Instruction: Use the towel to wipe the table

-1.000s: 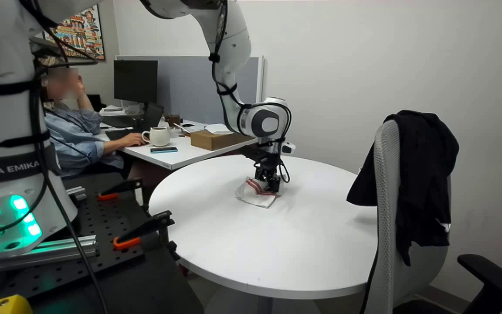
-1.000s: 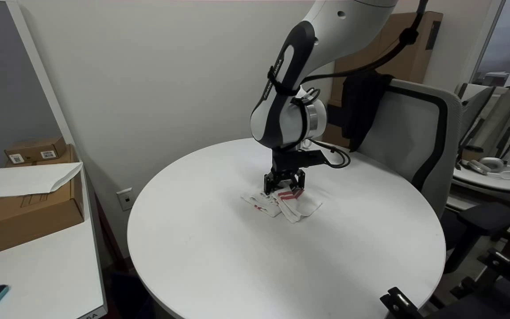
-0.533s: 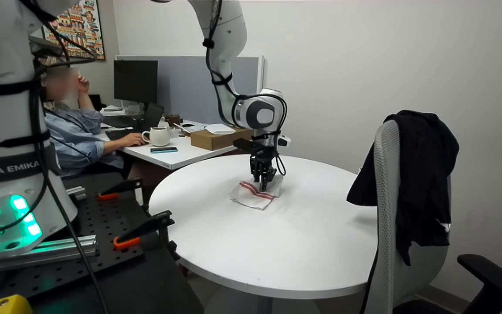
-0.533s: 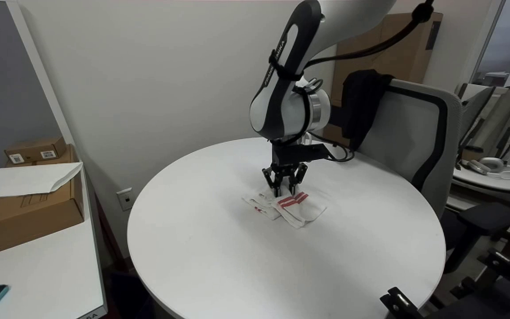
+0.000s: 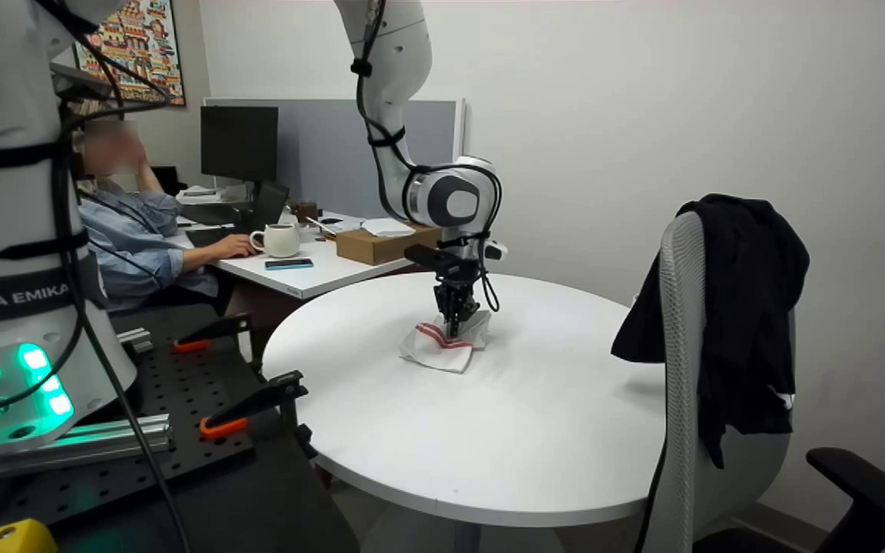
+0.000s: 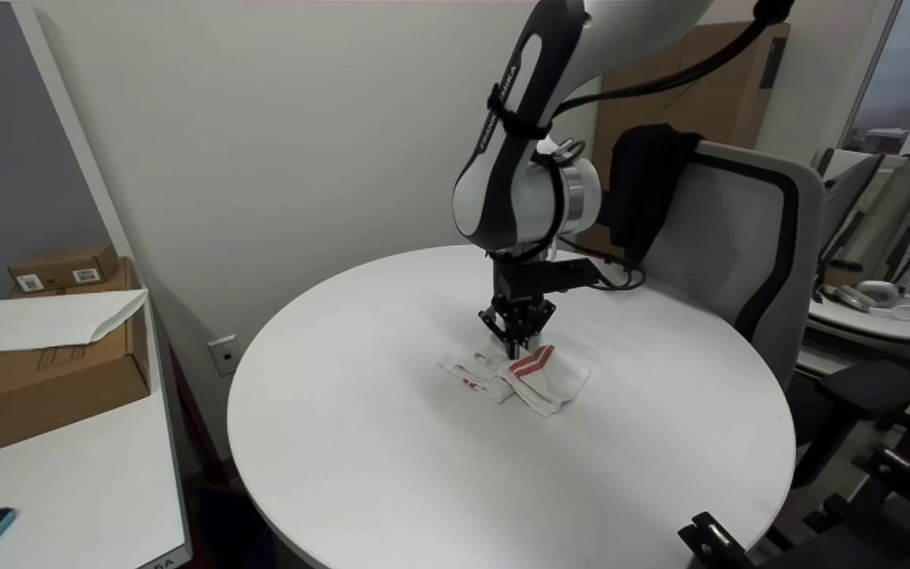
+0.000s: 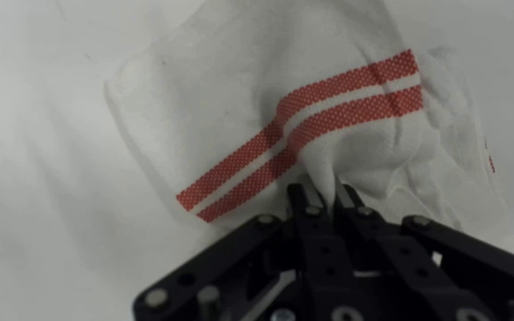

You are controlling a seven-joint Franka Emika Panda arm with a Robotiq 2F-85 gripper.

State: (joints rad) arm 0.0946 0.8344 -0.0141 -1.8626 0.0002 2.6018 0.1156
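Observation:
A white towel with red stripes lies bunched near the middle of the round white table; it shows in both exterior views (image 5: 436, 356) (image 6: 551, 386) and fills much of the wrist view (image 7: 221, 98). The white table (image 5: 535, 445) also shows in an exterior view (image 6: 423, 474). My gripper points down at the towel in both exterior views (image 5: 453, 330) (image 6: 513, 349). In the wrist view my gripper (image 7: 326, 196) has its fingers close together with a raised fold of towel pinched between them. The rest of the towel lies wrinkled around the fingertips.
A mesh chair (image 5: 681, 346) with a dark garment (image 5: 750, 307) stands against the table's edge. A desk (image 5: 300, 283) with a cardboard box (image 5: 381, 244), mug (image 5: 281, 240) and phone (image 5: 289, 263) adjoins the table. A person (image 5: 135, 230) sits at it. Clamps (image 5: 258, 403) sit by the base.
The gripper's fingers, spread apart on the towel before, have closed together on a fold. The gripper and towel have shifted slightly left in an exterior view, toward the robot's base.

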